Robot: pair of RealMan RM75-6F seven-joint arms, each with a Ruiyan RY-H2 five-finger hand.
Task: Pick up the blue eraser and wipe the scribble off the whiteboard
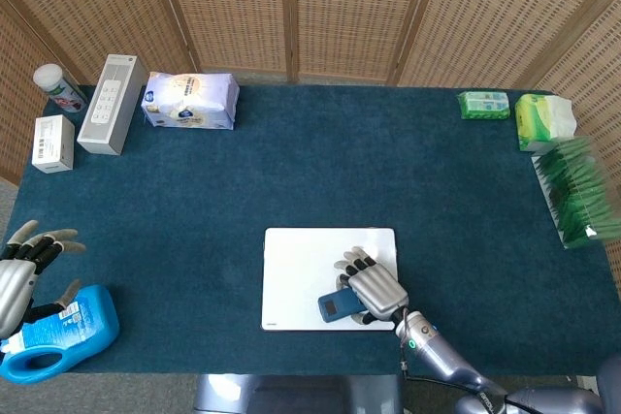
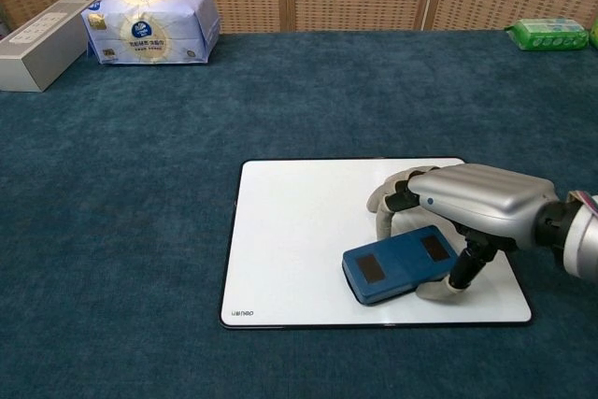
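Note:
The white whiteboard [image 2: 299,249] [image 1: 296,273] lies flat on the blue cloth near the table's front edge; I see no scribble on its visible surface. My right hand [image 2: 472,207] [image 1: 374,285] grips the blue eraser [image 2: 397,265] [image 1: 336,306] and presses it on the board's front right part. The eraser's dark pads face up. My left hand [image 1: 24,264] hovers at the far left with its fingers spread, holding nothing, just above a blue bottle [image 1: 58,334].
At the back left stand a grey box [image 1: 112,104], a tissue pack [image 1: 190,101] [image 2: 149,25], a small white box [image 1: 52,143] and a white bottle [image 1: 56,87]. Green packs [image 1: 483,105] [image 1: 543,120] and a green rack [image 1: 577,191] sit at the right.

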